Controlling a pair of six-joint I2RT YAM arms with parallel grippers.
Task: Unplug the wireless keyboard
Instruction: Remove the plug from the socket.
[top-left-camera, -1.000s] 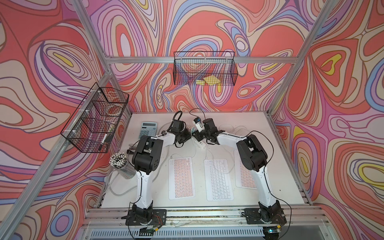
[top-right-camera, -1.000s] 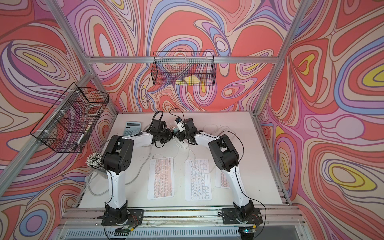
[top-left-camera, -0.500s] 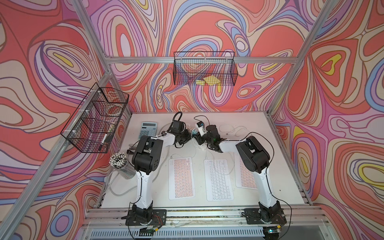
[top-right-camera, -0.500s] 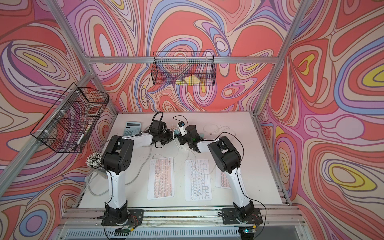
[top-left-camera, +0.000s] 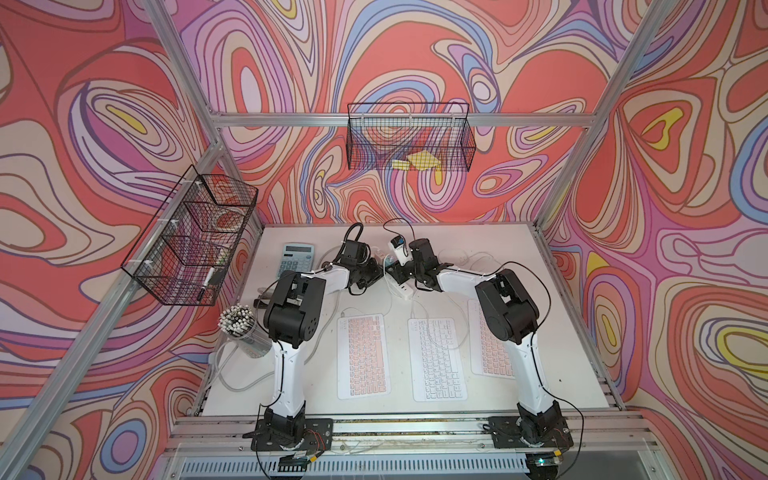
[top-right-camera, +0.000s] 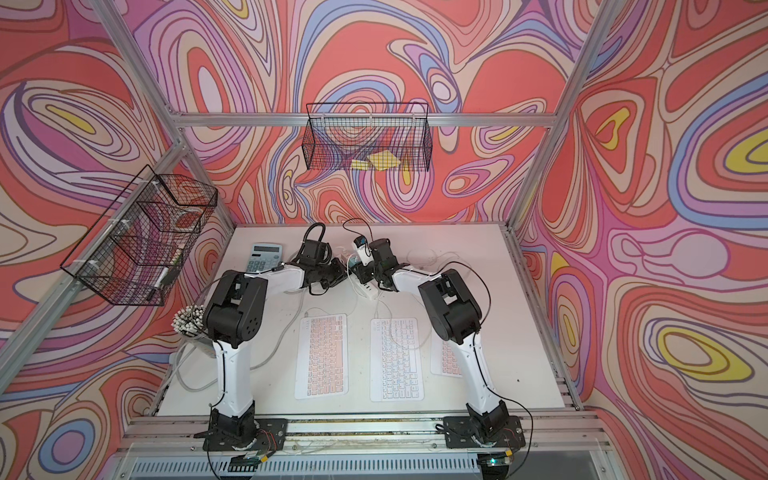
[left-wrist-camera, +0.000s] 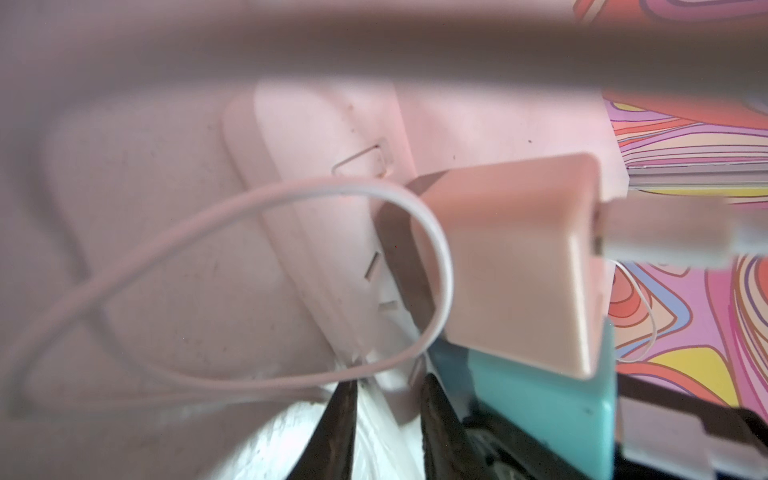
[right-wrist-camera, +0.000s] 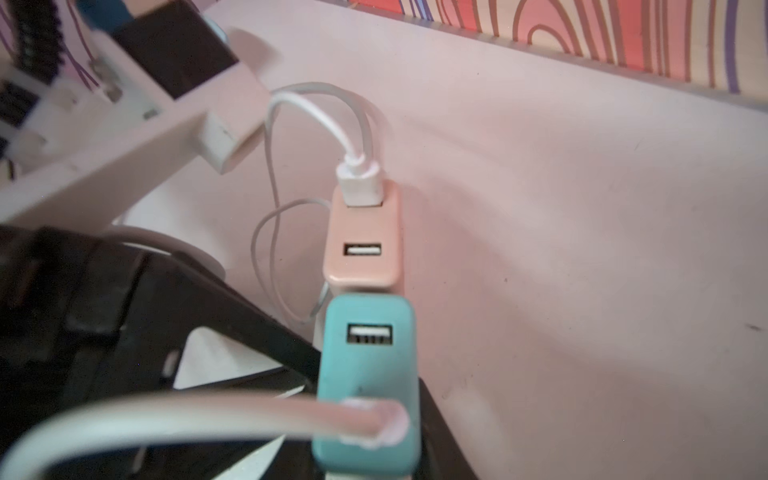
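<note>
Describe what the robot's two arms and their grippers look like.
Both the left arm and the right arm have smooth white links joined by bulky black joint housings, and stand on black base plates. Thin black cables loop along each. The left gripper and right gripper have dark, tapered fingers. A small white camera module with a blue marking sits at the right wrist.

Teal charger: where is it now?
In the right wrist view the teal charger stands right beside the pink charger on the white power strip, mid-width on the back half of the table.
</note>
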